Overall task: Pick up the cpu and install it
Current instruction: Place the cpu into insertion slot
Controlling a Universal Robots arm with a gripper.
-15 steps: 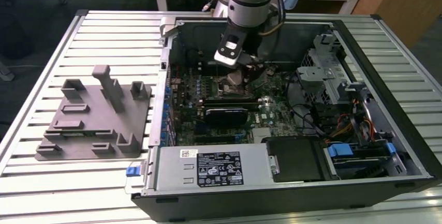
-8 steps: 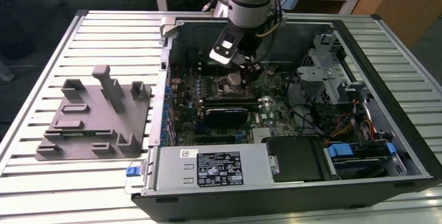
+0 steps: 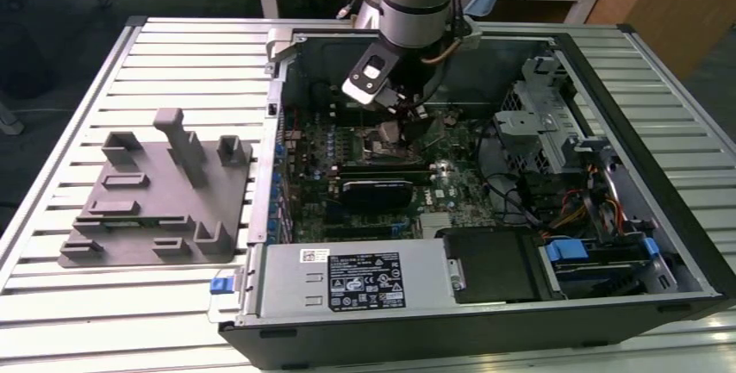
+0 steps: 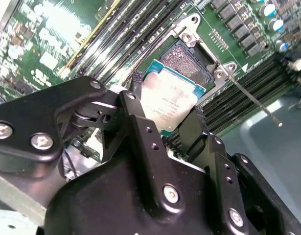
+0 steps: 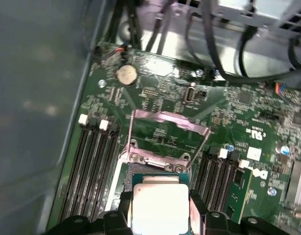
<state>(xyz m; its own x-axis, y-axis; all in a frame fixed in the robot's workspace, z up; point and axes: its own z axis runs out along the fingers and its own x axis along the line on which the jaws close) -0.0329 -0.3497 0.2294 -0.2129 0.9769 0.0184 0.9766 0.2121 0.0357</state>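
Gripping cpu (image 4: 171,100) btwn jaws, prob. over socket (image 4: 188,58).

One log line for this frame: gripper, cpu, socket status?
gripper: shut on cpu | cpu: held over socket, not seated | socket: open, pins showing

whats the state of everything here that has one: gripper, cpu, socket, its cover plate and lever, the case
gripper: shut on the cpu
cpu: held over the socket, not yet seated
socket: open, bare contacts showing
load plate: flipped up
lever: unlatched, swung clear
computer case: lying flat, side panel off
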